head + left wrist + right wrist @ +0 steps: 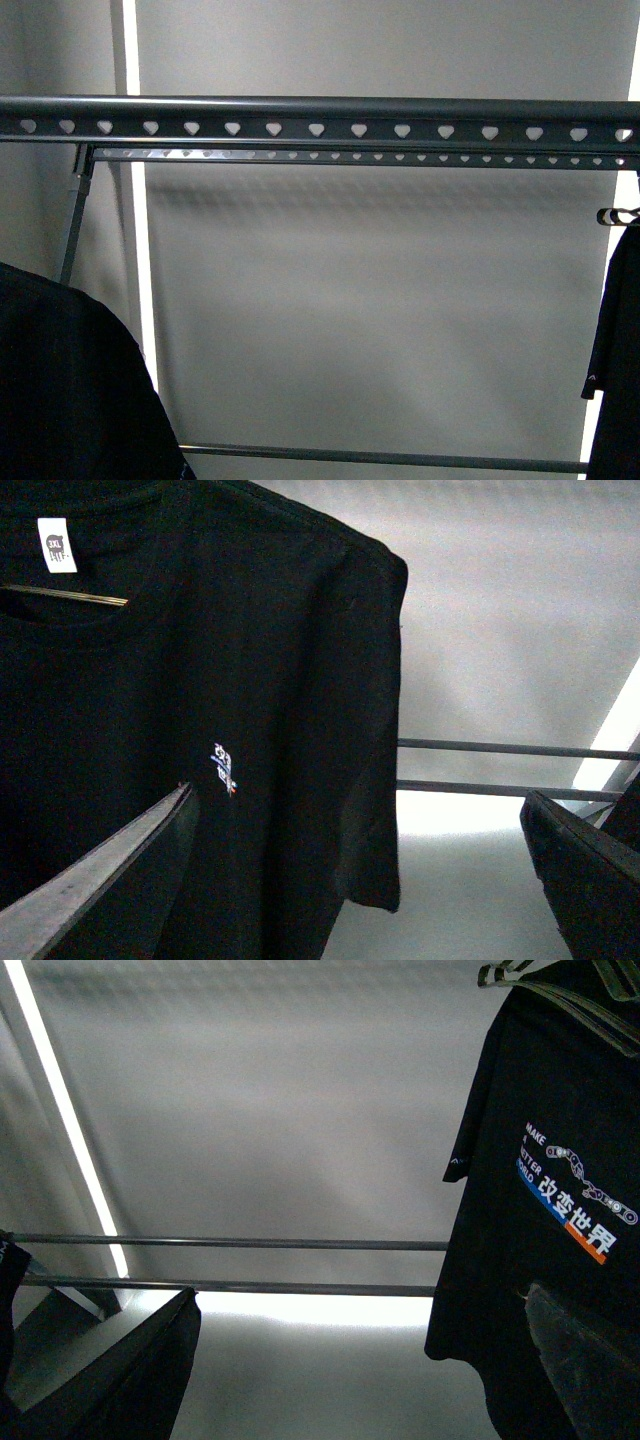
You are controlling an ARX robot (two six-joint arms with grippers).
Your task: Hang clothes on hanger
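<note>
The dark grey rack [320,128], with a row of heart-shaped holes, spans the top of the front view. A black T-shirt [620,330] hangs at the right edge on a silver coat hanger [617,215]. The right wrist view shows its "MAKE A BETTER WORLD" print [575,1190]. My right gripper [360,1370] is open and empty, with one finger [590,1360] in front of the shirt's hem. My left gripper [370,880] is open and empty. One of its fingers [90,880] lies in front of a second black shirt [150,700] on a wire hanger [70,595].
The second black shirt fills the lower left of the front view [70,390]. It has a white neck label [57,544] and a small chest print [225,770]. The rack's lower bars [230,1243] run behind both shirts. A grey wall with bright vertical strips [145,300] stands behind.
</note>
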